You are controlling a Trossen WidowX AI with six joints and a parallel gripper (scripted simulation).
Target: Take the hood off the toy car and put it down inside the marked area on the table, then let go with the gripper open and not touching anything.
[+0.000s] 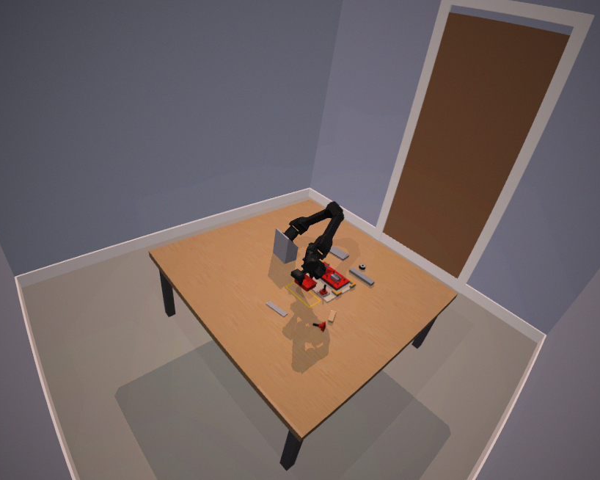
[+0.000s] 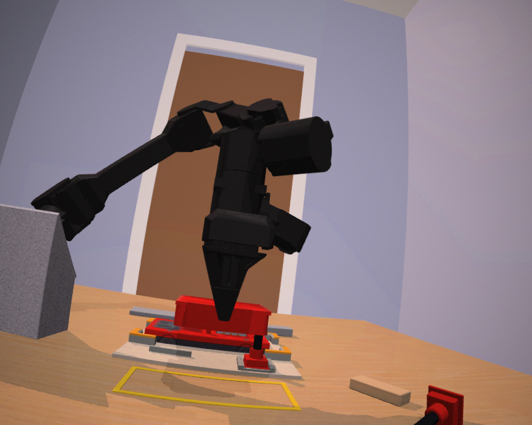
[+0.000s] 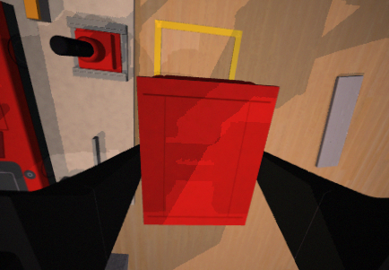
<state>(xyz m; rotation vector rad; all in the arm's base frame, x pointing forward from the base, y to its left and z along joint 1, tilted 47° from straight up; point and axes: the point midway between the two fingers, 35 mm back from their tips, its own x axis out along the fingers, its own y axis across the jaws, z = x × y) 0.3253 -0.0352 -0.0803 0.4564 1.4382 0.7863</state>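
Hood (image 3: 203,150): red rectangular panel, clamped across its width between the two black fingers of the gripper (image 2: 224,315). Held in the air, off the toy car (image 2: 211,336) and clear of the table (image 2: 394,347). In the wrist view its far edge covers the near side of the marked area (image 3: 198,29); the remaining yellow outline shows on the wood beyond it.

Gripper: pointing straight down, jaws clenched on the hood's long edges.

Toy car: red body, seated on a pale base plate (image 2: 202,361) with orange corner brackets (image 2: 140,336) and grey blocks. In the exterior view it lies behind and below the raised hood.

Marked area: yellow rectangular outline on the table top, just beside the base plate on the camera side in the exterior view (image 2: 202,388). Nothing rests inside it; only shadow crosses it.

Clamp post (image 3: 94,49): red block with a black handle, set in a grey frame at the edge of the base plate, near the marked area.

Grey wedge block (image 2: 23,270): standing on the table by the arm's base, well apart from the car.

Wooden block (image 2: 380,389): small, pale, lying loose on the table to the right of the marked area in the exterior view.

Grey bar (image 3: 340,120): flat strip on the table, seen beside the hood in the wrist view.
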